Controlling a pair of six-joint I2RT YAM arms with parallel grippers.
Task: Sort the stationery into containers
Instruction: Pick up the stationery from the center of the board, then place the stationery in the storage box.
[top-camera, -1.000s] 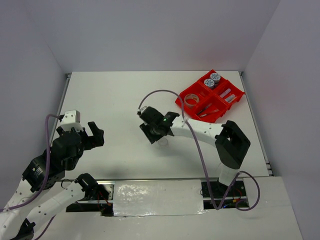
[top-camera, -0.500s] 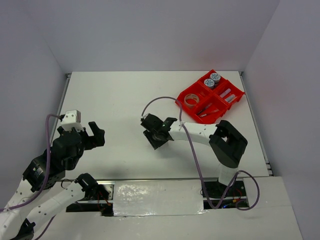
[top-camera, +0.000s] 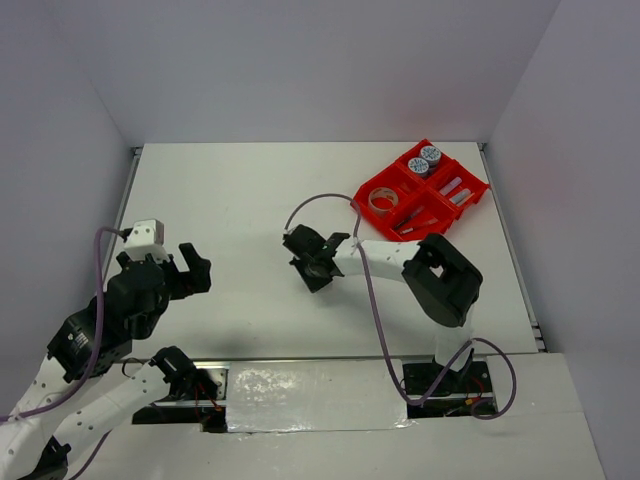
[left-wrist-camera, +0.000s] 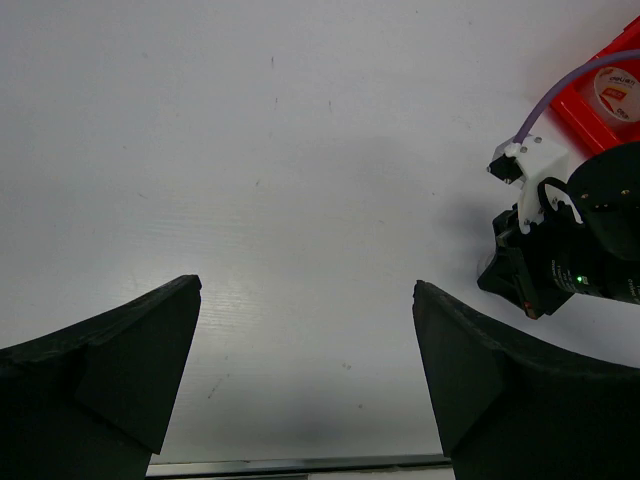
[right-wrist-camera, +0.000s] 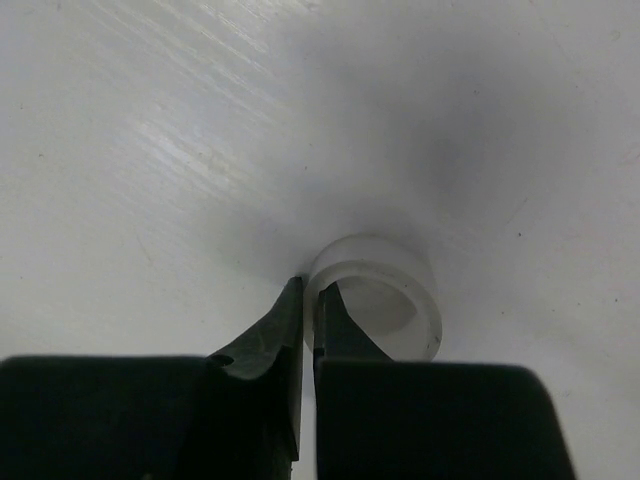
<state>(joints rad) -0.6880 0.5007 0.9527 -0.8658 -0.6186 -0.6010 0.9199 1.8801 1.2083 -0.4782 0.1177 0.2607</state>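
Observation:
The small clear tape ring (right-wrist-camera: 375, 256) lies on the white table, and my right gripper (right-wrist-camera: 310, 285) is shut on its near wall, one finger outside and one inside. From above, the right gripper (top-camera: 312, 268) sits low at the table's middle and hides the ring. The red tray (top-camera: 358, 206) stands at the back right. It holds two patterned tubs (top-camera: 424, 160), a silvery tape roll (top-camera: 382, 201), pens (top-camera: 420, 222) and short tubes (top-camera: 455, 189). My left gripper (top-camera: 192, 268) hovers at the left, open and empty, its fingers (left-wrist-camera: 150, 340) wide apart.
White walls enclose the table on three sides. In the left wrist view the right arm's wrist (left-wrist-camera: 570, 250) and its purple cable (left-wrist-camera: 560, 90) sit to the right, with a corner of the red tray (left-wrist-camera: 585, 125) behind them.
My right gripper came down a little toward the near side and shut on the ring's wall. Its elbow swung left. The left arm stayed put.

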